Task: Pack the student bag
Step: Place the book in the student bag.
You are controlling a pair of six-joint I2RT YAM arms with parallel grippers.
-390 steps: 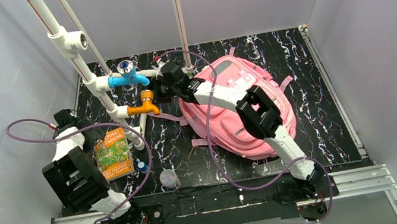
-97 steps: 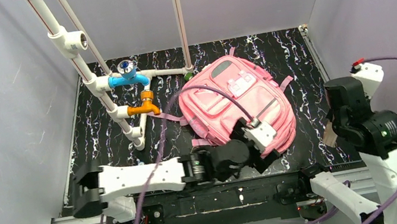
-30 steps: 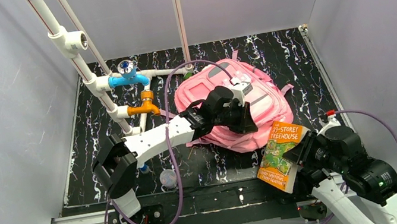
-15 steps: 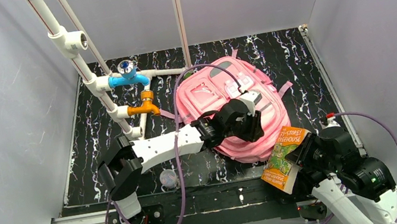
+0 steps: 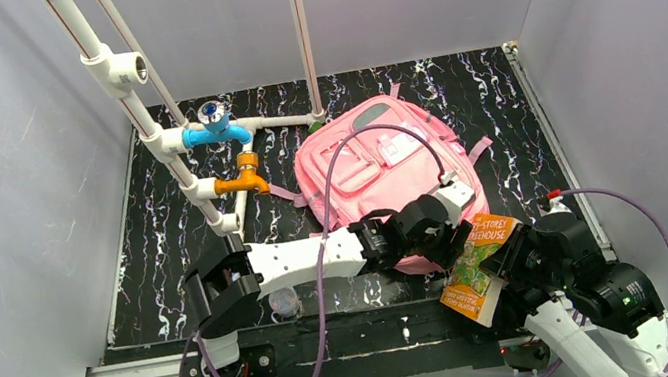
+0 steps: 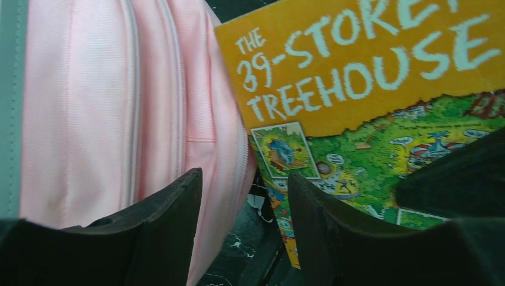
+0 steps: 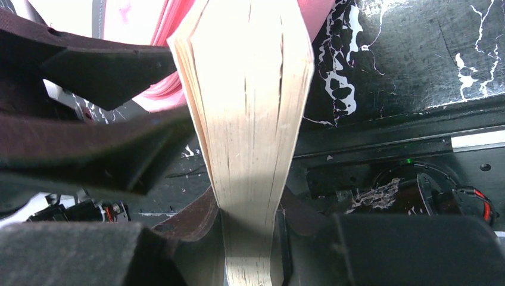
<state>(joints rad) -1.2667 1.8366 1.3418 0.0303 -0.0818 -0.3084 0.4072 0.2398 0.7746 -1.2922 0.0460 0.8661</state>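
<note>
The bag (image 5: 385, 162) lies flat; our left gripper (image 6: 244, 179) is spread at its edge, and our right gripper (image 7: 250, 221) pinches a book (image 5: 476, 257).

L arm (image 5: 300, 258) spans near side, book (image 5: 472, 268) near-right, pipe rack (image 5: 148, 137) far-left, open tabletop (image 5: 503, 101) right of student bag (image 5: 376, 157)

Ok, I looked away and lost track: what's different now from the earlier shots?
The book left the left side of the table: the right gripper now holds it, jaws shut, beside the student bag, at its near right corner. The left gripper, jaws open, slid from the bag's middle toward the book. The pipe rack stayed put.
</note>
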